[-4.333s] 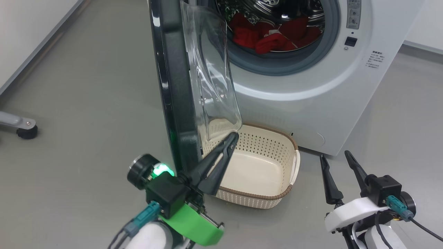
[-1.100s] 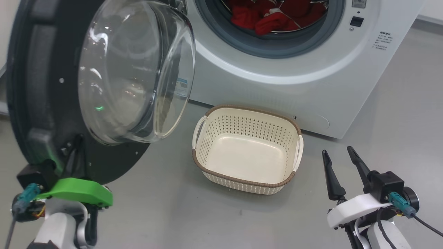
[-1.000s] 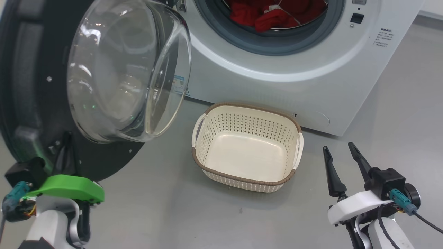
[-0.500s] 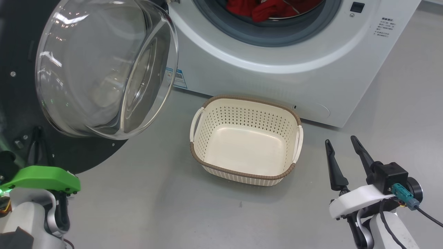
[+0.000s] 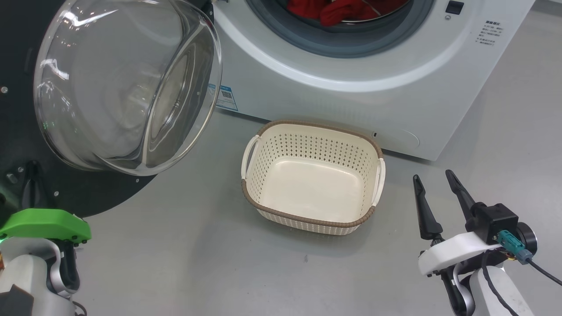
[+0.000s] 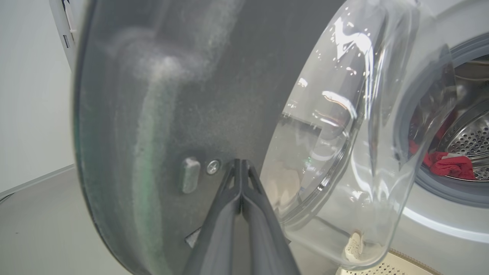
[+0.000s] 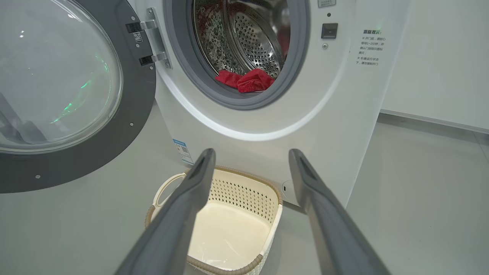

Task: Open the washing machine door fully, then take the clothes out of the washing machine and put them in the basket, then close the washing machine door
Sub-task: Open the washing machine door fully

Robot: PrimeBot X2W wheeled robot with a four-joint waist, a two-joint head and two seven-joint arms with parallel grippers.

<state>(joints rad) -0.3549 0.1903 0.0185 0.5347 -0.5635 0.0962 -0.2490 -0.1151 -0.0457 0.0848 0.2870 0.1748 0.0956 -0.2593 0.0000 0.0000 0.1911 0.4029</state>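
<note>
Inside the drum (image 7: 259, 42), your right wrist view shows the red clothes (image 7: 246, 80). The washing machine door (image 5: 123, 83) hangs wide open, left of the basket (image 5: 307, 149). Your left wrist view shows the left gripper (image 6: 241, 162), its 2 fingers (image 6: 229, 198) pressed together at the door's dark panel. The right gripper (image 5: 432, 175) is spread and empty.

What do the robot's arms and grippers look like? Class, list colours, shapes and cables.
The left gripper and right gripper each have two long, dark, tapering fingers. The left wrist wears a bright green cover; the right wrist a white cover, a black box and a teal plug with a black cable. Both forearms are pale.
</note>
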